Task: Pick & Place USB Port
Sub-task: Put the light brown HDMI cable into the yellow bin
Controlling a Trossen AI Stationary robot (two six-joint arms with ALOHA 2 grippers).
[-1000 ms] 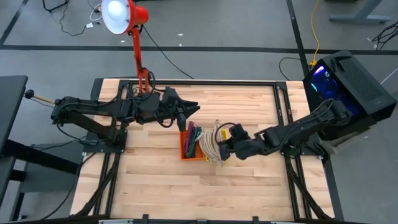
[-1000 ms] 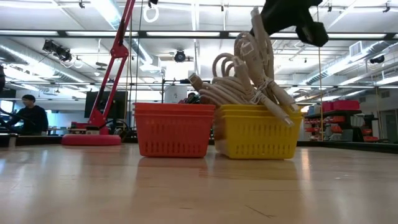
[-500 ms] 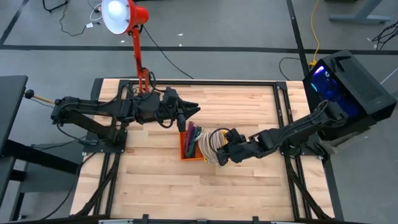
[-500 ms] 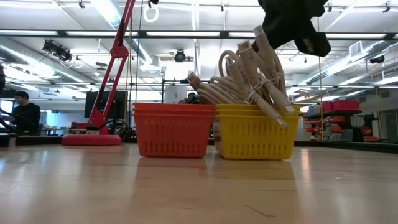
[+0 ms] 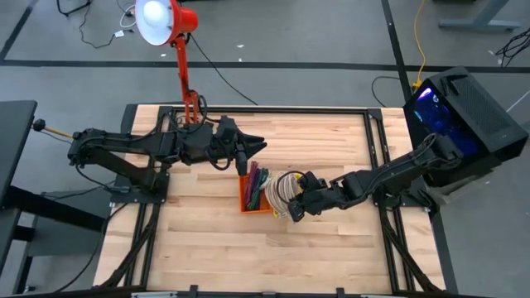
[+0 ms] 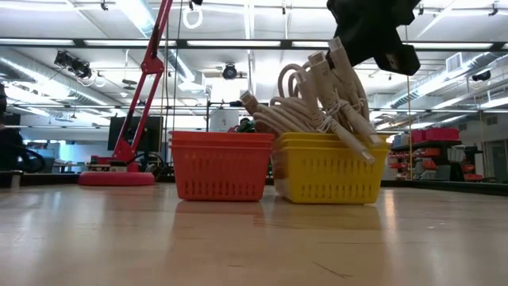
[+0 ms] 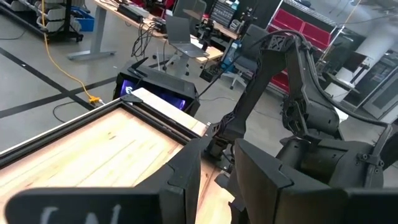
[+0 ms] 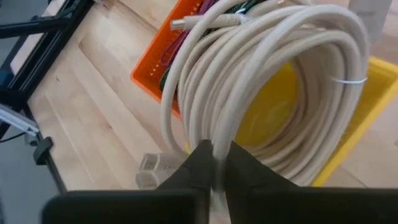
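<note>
Cable coil (image 8: 273, 81) pinched in the right gripper (image 8: 214, 163), held over the yellow basket (image 6: 327, 169).
Its fingers are closed on a few beige strands; the loops hang below into the basket, with the orange basket (image 5: 252, 191) just beside. The left gripper (image 5: 252, 146) hovers beyond the orange basket, fingers a narrow gap apart, holding nothing.

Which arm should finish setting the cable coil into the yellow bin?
Right. Its tool is already pinched on the cream cable coil directly over the yellow basket. The left tool hangs behind the orange basket, gripping nothing.
</note>
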